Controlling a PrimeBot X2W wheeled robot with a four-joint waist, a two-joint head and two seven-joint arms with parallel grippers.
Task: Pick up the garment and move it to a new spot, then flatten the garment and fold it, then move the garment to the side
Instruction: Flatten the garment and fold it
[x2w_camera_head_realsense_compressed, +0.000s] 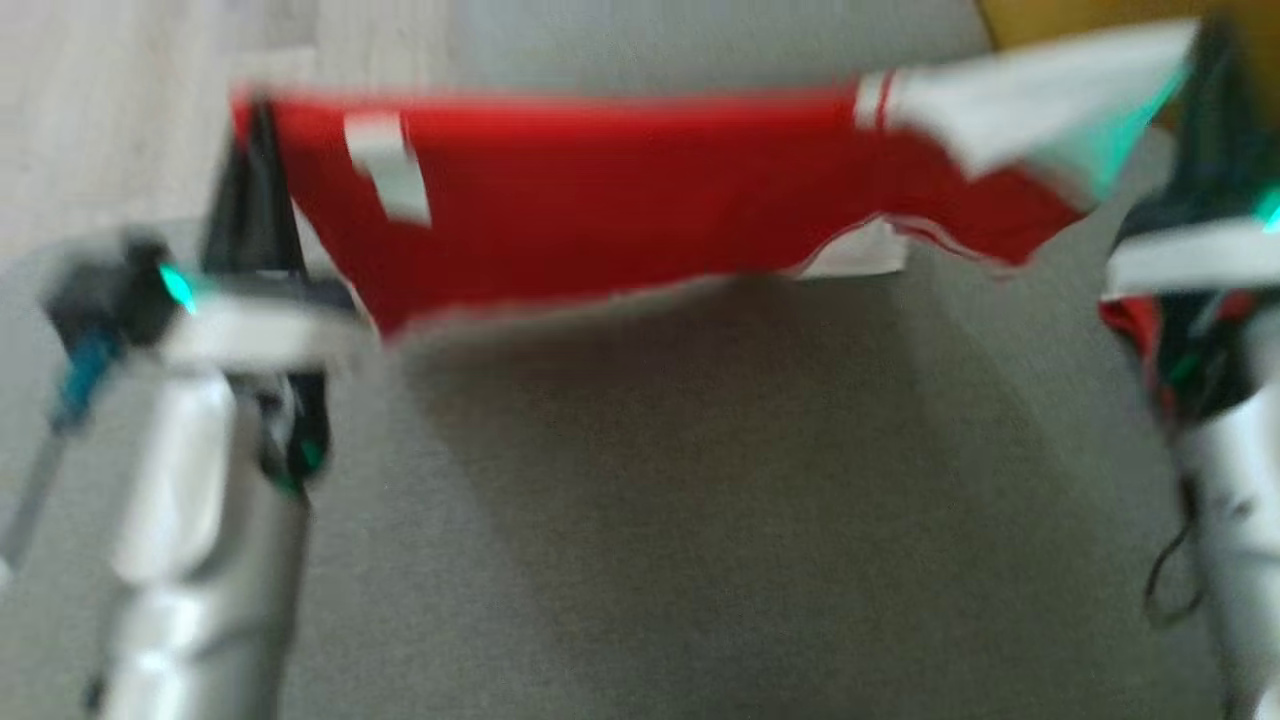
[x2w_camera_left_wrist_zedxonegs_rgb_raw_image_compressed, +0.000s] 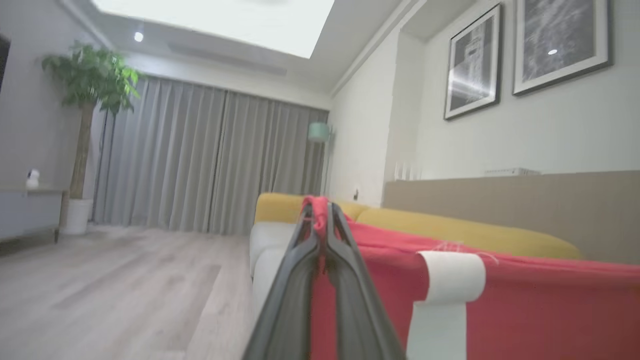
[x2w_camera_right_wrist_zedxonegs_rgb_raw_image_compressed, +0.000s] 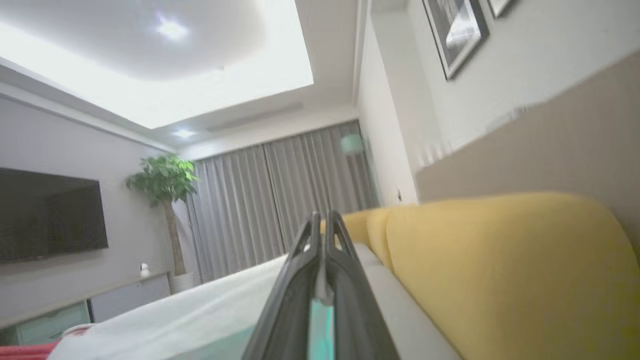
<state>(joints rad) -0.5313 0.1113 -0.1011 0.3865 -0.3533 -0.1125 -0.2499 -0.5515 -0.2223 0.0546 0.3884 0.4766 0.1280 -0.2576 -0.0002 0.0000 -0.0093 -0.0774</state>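
Grippers pinch both ends: left gripper (x2w_camera_left_wrist_zedxonegs_rgb_raw_image_compressed: 320, 212) clamps the red garment (x2w_camera_head_realsense_compressed: 620, 190) at its left corner, right gripper (x2w_camera_right_wrist_zedxonegs_rgb_raw_image_compressed: 322, 222) its white sleeve (x2w_camera_head_realsense_compressed: 1000, 110) at right, stretched above the grey seat (x2w_camera_head_realsense_compressed: 700, 500). Moving step, I judge; next, lower it flat.

We see the red-and-white garment (x2w_camera_head_realsense_compressed: 640, 190) stretched taut between our left gripper (x2w_camera_head_realsense_compressed: 258, 118), upper left, and our right gripper (x2w_camera_head_realsense_compressed: 1213, 70), upper right, jaws closed on its top corners, above a grey fabric surface (x2w_camera_head_realsense_compressed: 700, 500); picture blurred
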